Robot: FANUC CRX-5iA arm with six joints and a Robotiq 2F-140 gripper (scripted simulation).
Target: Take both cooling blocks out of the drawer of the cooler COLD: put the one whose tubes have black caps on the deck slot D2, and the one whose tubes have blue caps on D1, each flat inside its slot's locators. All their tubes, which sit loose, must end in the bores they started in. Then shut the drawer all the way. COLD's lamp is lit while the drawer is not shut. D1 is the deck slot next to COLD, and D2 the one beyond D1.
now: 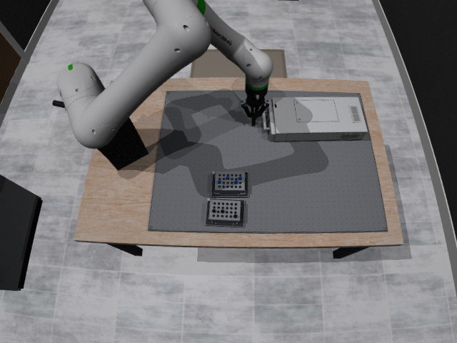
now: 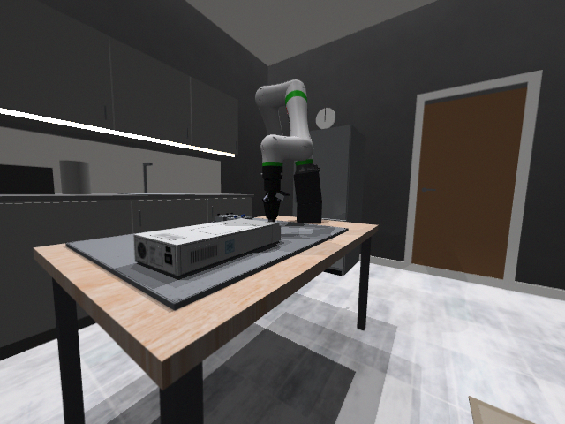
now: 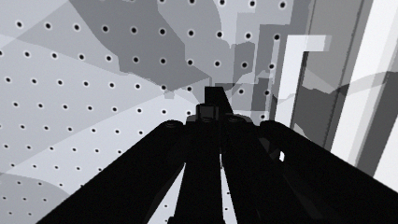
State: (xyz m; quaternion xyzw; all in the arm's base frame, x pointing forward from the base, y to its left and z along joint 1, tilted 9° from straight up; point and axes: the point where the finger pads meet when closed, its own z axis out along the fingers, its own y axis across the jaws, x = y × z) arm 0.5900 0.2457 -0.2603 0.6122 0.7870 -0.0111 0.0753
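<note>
The cooler COLD (image 1: 317, 127) (image 2: 205, 237) sits at the back right of the deck. Its drawer front (image 1: 272, 123) is against the housing with no clear gap. A small dark mark (image 1: 275, 106), perhaps the lamp, shows no light. My gripper (image 1: 253, 123) (image 2: 272, 220) (image 3: 213, 101) is shut and empty, low over the deck, just off the drawer handle (image 1: 265, 121) (image 3: 283, 79). The block with blue caps (image 1: 230, 189) looks flat in D1 (image 1: 247, 195). The block with black caps (image 1: 226, 218) looks flat in D2 (image 1: 243, 224). Their caps stand in the bores; exact seating is too small to tell.
The perforated deck (image 1: 313, 206) (image 2: 104, 246) lies on the wooden table (image 1: 114, 206) (image 2: 274, 296). The arm's dark base (image 1: 125, 147) (image 2: 307, 196) stands at the table's left. The two slots lie close together near the front edge.
</note>
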